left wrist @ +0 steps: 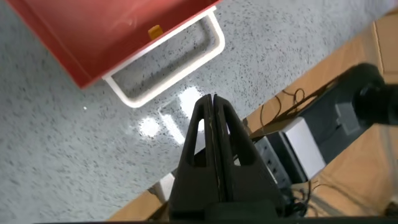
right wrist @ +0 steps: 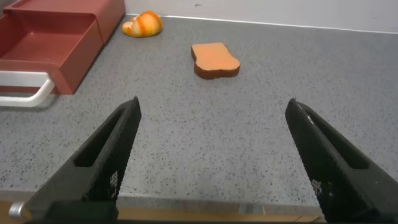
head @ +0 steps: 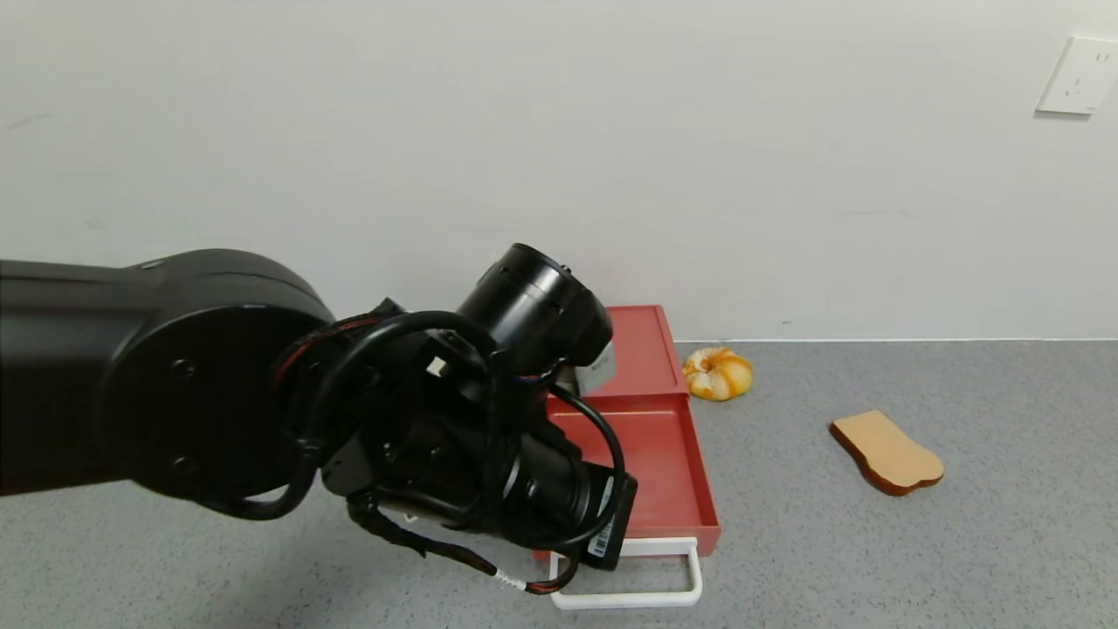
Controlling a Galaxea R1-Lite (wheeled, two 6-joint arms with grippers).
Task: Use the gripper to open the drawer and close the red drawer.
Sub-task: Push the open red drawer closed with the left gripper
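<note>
The coral-red drawer (head: 668, 454) stands pulled out from its red housing (head: 642, 345), with its white loop handle (head: 629, 598) toward the front. It holds a small orange-yellow thing near its front. My left gripper (head: 598, 524), with black cables and a barcode sticker, hovers over the drawer's front left corner and hides that part. In the left wrist view its fingers (left wrist: 212, 102) are pressed together and hold nothing, just in front of the handle (left wrist: 168, 78) and the drawer front (left wrist: 93, 43). My right gripper (right wrist: 212, 106) is open and empty, raised over the counter's front edge, with the drawer (right wrist: 43, 43) off to one side.
An orange bun (head: 716, 373) lies right of the drawer housing by the wall. A toast slice (head: 886, 452) lies farther right on the grey counter. A wall socket (head: 1079, 76) is at the upper right. The counter's front edge and floor cables (left wrist: 292, 118) show in the left wrist view.
</note>
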